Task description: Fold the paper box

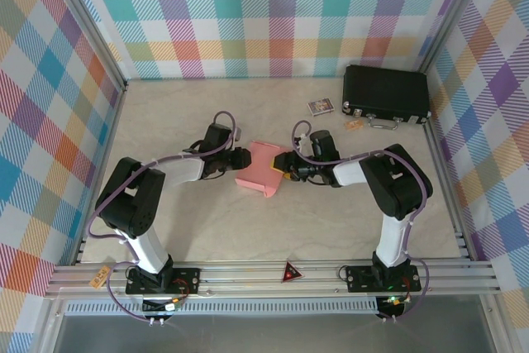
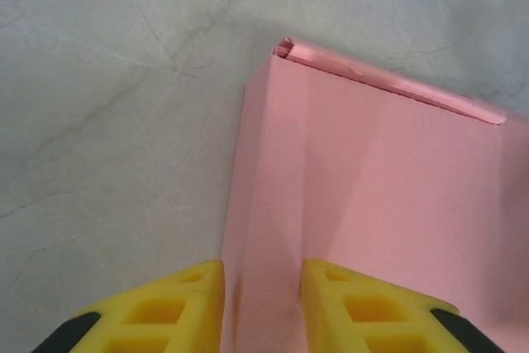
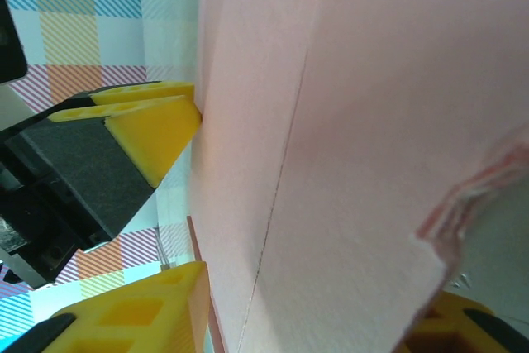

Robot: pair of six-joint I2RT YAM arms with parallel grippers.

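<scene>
The salmon-pink paper box (image 1: 261,168) sits mid-table between my two grippers, partly folded, its near corner tilted down. My left gripper (image 1: 240,159) meets it from the left. In the left wrist view the yellow fingertips (image 2: 194,303) straddle the box's upright left side wall (image 2: 264,204), pink card filling the gap of the left gripper (image 2: 262,307). My right gripper (image 1: 285,163) meets it from the right. The box's broad panel (image 3: 372,121) fills the space between the jaws of the right gripper (image 3: 314,320), with the left arm's yellow finger (image 3: 153,126) pressed on the far wall.
A larger black case (image 1: 386,95) lies at the back right with a small printed card (image 1: 320,106) and an orange tag (image 1: 355,124) beside it. Plaid walls enclose the table on three sides. A metal rail (image 1: 273,274) runs along the near edge.
</scene>
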